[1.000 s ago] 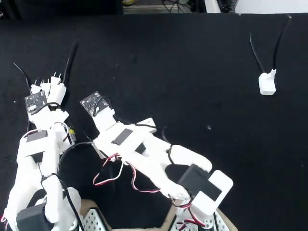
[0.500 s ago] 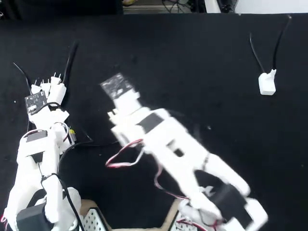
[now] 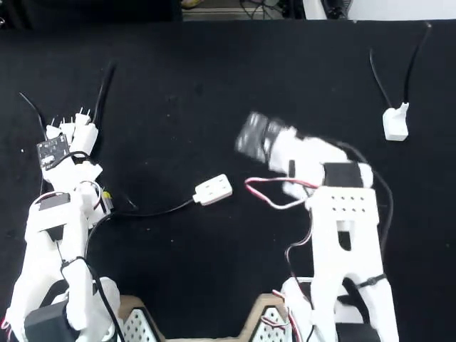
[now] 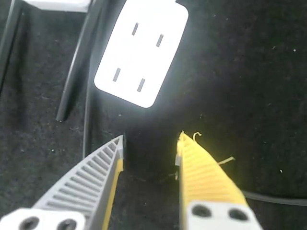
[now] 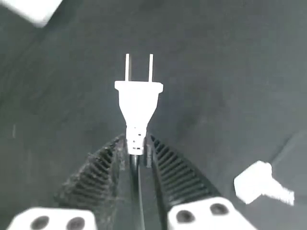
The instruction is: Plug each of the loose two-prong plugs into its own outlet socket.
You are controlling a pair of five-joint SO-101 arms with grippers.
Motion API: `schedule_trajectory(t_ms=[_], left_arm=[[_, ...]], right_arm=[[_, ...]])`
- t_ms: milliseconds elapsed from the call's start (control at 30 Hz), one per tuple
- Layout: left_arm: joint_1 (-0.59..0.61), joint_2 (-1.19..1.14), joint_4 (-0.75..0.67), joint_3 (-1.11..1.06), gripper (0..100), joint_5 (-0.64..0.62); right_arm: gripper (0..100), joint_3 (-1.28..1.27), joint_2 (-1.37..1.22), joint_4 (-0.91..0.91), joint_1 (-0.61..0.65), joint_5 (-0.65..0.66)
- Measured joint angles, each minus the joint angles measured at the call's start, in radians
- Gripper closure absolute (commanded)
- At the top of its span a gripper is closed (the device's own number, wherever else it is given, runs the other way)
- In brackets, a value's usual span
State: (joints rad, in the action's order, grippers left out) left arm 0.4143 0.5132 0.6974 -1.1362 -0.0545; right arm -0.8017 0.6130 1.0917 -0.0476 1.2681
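Left fingers (image 4: 196, 163) apart, gripping nothing, over black desk (image 4: 249, 72). Four-slot outlet (image 4: 141, 55) lies just beyond tips, dark cables (image 4: 72, 81) beside it. Right fingers (image 5: 165, 160) closed on plug (image 5: 138, 98) by its tail, prongs pointing away, above desk. Second outlet (image 3: 214, 189) mid-desk, cable attached, near right arm. White block (image 3: 395, 122) at far corner, well apart.

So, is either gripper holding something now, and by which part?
The right gripper holds a white two-prong plug by its narrow cord end, prongs pointing away. The left gripper is open and holds nothing.
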Motion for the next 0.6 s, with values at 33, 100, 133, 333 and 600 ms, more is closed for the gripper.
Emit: schedule_trajectory(t_ms=[33, 100, 133, 333, 600], left_arm=[[0.000, 0.000, 0.000, 0.000, 82, 0.000], [0.000, 0.000, 0.000, 0.000, 82, 0.000], [0.000, 0.000, 0.000, 0.000, 82, 0.000], [0.000, 0.000, 0.000, 0.000, 82, 0.000], [0.000, 0.000, 0.000, 0.000, 82, 0.000]], right_arm=[[98.7, -0.035, 0.002, 0.000, -0.005, 0.071], [98.7, -0.114, 0.002, 0.000, -0.005, 0.153], [98.7, -0.160, 0.002, 0.000, -0.005, 0.180], [97.8, -0.388, 0.005, -0.204, -0.005, 0.195], [80.5, -0.405, 0.014, -0.215, -0.005, 0.095]])
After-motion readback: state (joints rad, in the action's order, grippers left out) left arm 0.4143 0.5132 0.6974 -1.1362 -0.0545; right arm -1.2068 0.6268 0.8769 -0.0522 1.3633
